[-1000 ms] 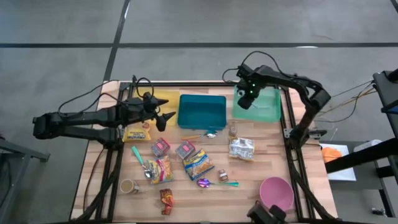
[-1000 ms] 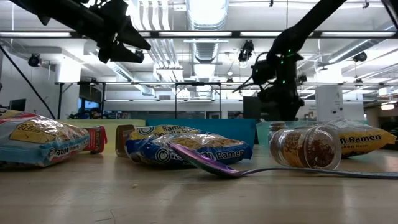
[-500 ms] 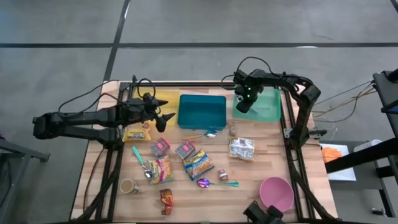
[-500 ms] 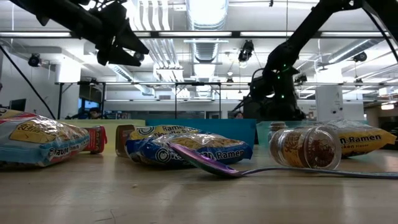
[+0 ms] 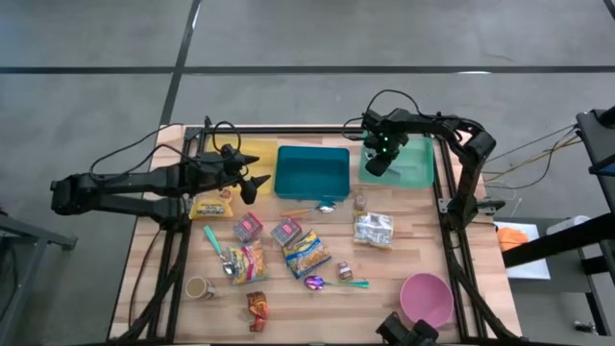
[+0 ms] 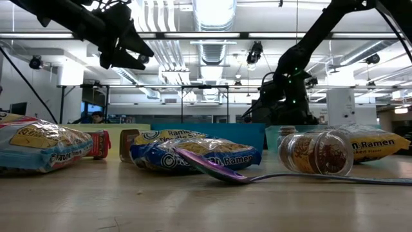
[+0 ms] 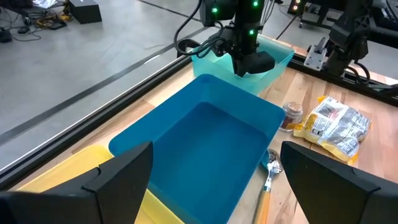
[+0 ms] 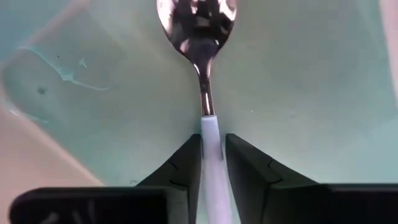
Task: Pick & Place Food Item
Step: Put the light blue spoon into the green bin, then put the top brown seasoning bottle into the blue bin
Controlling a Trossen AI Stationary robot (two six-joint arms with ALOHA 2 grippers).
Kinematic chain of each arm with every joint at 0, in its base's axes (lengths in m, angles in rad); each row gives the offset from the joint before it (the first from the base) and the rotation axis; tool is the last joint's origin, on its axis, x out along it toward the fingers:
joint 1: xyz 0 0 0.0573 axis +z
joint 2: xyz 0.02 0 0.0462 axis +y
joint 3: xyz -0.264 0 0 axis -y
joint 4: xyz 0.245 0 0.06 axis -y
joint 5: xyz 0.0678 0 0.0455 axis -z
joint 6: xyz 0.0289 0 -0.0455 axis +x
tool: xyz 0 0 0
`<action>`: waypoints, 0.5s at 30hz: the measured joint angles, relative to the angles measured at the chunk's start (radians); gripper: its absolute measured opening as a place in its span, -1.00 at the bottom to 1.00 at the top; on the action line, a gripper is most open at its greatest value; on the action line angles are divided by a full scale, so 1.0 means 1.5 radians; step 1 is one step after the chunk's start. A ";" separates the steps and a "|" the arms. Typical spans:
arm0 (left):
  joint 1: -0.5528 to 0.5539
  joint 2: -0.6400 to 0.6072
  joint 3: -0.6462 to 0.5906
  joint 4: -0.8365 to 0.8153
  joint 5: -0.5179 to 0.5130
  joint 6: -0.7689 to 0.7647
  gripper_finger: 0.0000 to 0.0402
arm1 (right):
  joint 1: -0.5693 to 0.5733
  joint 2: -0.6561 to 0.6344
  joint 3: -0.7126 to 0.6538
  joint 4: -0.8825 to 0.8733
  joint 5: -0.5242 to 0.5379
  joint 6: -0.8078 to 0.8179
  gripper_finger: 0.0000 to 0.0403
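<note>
My right gripper [image 5: 378, 165] points down into the mint-green bin [image 5: 415, 165] at the table's far right, opened slightly around a spoon [image 8: 208, 74] with a pale handle and a shiny metal bowl [image 8: 197, 18]. The left wrist view shows it from afar, right gripper [image 7: 252, 62] low inside the bin. My left gripper [image 5: 255, 183] hovers open and holds nothing, at the seam between the yellow bin [image 5: 252, 152] and the blue bin [image 5: 312, 171]. Food packets lie on the wood nearer the front. My right gripper has the spoon's pale handle [image 8: 211, 134] loose between its two fingers, just behind where the metal stem begins. The fingers point down from above and lie along the spoon. The spoon is below them, low in the bin; whether it touches the bin's floor [image 8: 311, 93] cannot be told.
In front of the bins lie ramen packets [image 5: 306, 253] [image 5: 373, 229], a small jar [image 5: 359, 202], two small boxes, other spoons [image 5: 324, 206], a cup [image 5: 199, 286] and a pink bowl [image 5: 428, 296]. A black frame rail [image 5: 444, 183] runs beside the mint bin.
My right gripper has sunk down into the mint-green bin with the spoon, then nearly stopped. My left arm has kept still.
</note>
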 joint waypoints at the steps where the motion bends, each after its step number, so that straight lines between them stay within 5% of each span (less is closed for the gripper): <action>1: 0.000 0.000 0.000 0.000 0.000 0.000 0.78 | 0.000 0.000 -0.001 0.000 0.000 0.000 -0.58; 15: 0.000 0.000 0.000 0.001 0.000 0.001 0.78 | 0.000 -0.001 -0.005 0.001 0.001 -0.006 -0.54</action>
